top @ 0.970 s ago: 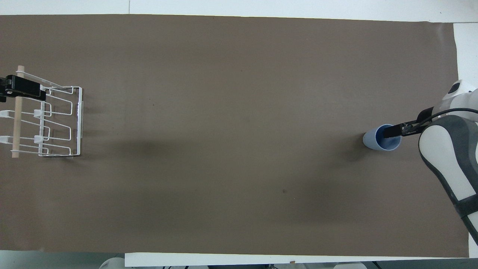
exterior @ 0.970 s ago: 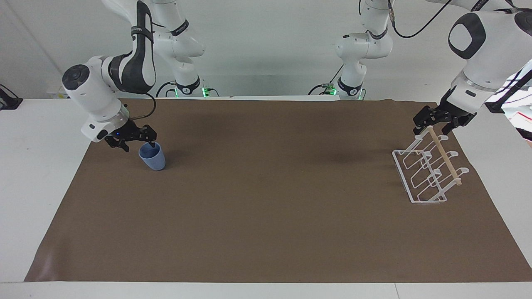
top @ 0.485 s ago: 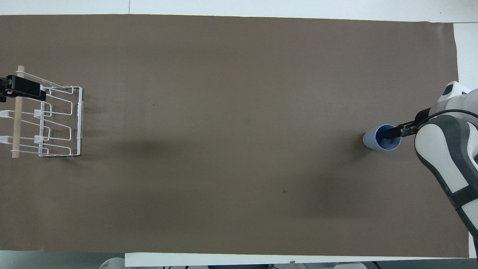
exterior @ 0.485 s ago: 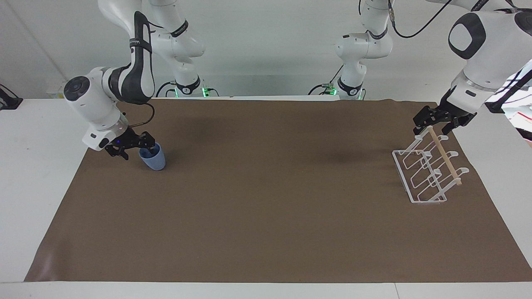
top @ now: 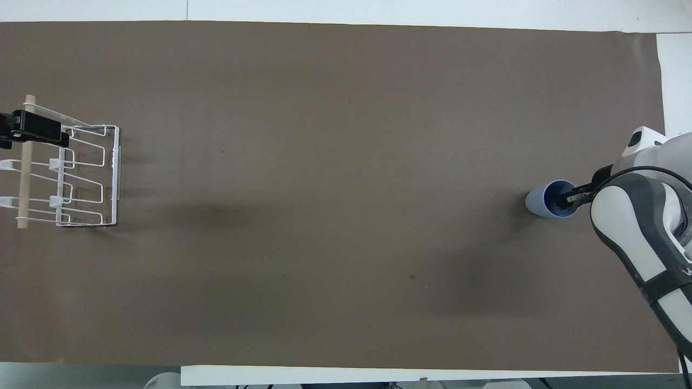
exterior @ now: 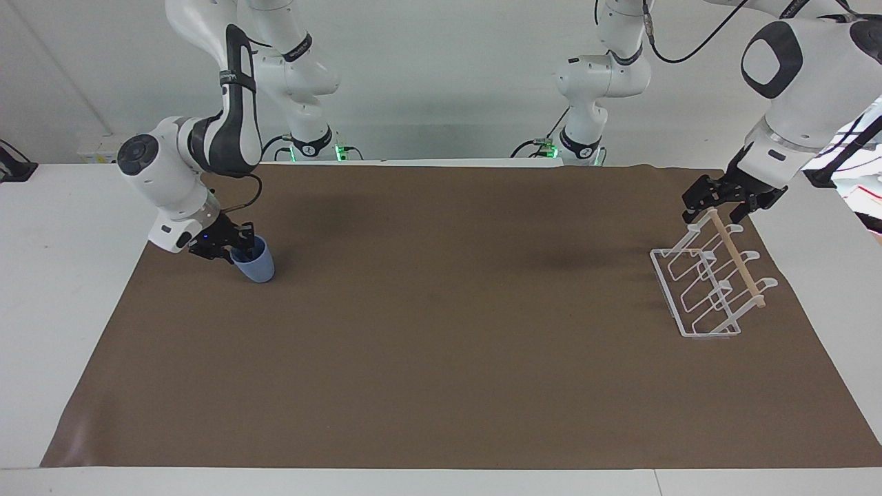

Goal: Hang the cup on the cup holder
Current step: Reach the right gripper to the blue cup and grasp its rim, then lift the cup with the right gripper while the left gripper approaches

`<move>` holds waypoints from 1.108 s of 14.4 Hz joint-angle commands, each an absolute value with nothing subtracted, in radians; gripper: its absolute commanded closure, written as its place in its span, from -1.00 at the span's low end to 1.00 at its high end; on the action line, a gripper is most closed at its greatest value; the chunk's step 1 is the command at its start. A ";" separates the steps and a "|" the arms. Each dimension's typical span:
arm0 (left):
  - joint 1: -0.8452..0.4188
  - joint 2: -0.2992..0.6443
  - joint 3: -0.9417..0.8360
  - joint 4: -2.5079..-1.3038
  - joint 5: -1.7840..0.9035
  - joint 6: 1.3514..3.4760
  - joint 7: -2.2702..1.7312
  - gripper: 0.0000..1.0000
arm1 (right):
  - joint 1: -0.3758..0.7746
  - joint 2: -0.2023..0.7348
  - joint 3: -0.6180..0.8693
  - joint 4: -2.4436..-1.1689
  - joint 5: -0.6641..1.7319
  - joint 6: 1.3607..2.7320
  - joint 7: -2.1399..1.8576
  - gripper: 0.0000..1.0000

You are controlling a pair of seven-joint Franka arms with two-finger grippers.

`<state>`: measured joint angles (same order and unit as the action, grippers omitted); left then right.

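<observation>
Two arms work at the surface (exterior: 441,441). The blue cup (exterior: 253,263) stands on the brown mat (exterior: 441,331), at about 9 o'clock in the facing view. The right end effector (exterior: 238,249) is closing on the cup's rim, one finger inside. The white cup holder (exterior: 703,289) sits at about 3 o'clock. The left end effector (exterior: 716,207) hangs spread wide over the holder's wooden bar (exterior: 737,260).

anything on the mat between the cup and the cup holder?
Nothing: only bare brown mat lies between the cup and the cup holder, clearest in the overhead view.
</observation>
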<state>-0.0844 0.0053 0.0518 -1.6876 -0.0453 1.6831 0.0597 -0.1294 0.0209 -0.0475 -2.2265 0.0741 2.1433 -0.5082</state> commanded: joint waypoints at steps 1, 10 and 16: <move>-0.078 -0.023 0.043 -1.724 -0.028 1.667 0.064 -1.00 | -0.135 0.011 -0.044 -2.227 0.094 2.146 -0.566 1.00; -0.086 -0.038 0.037 -1.738 -0.034 1.672 -0.025 -1.00 | 0.121 0.009 -0.008 -2.048 0.907 1.963 -0.182 0.98; -0.245 -0.064 0.031 -1.796 -0.067 1.706 -0.645 -1.00 | 0.556 0.060 -0.006 -2.000 1.256 2.472 0.263 1.00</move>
<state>-0.2040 -0.0310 0.0271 -1.7578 -0.0523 1.6810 -0.4606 0.4702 0.0263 0.0019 -2.0386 1.2062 2.3797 0.1602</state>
